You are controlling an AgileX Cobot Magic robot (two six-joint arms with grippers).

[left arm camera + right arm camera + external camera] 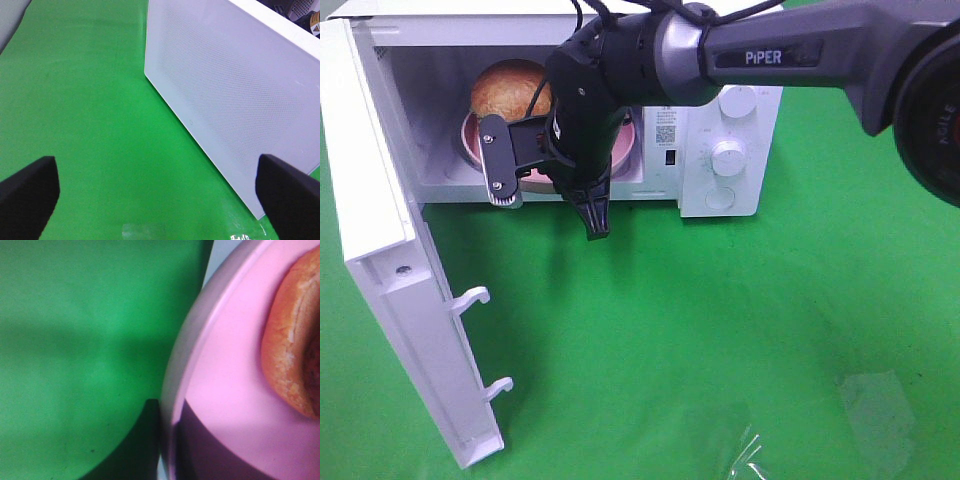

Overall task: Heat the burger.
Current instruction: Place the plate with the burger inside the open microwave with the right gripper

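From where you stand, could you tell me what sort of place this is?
Probably a robot test bench rather than a real kitchen: a plain green cloth covers the surface, a white microwave oven stands open on it, and a dark robot arm marked PIPER reaches across it.

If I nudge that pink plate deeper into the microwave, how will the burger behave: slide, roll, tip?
The burger has its domed bun up, so it probably rests flat and shouldn't roll. The pink plate looks smooth and glossy, so a sharp shove might slide it. It sits off-centre, near the rim, leaving little margin.
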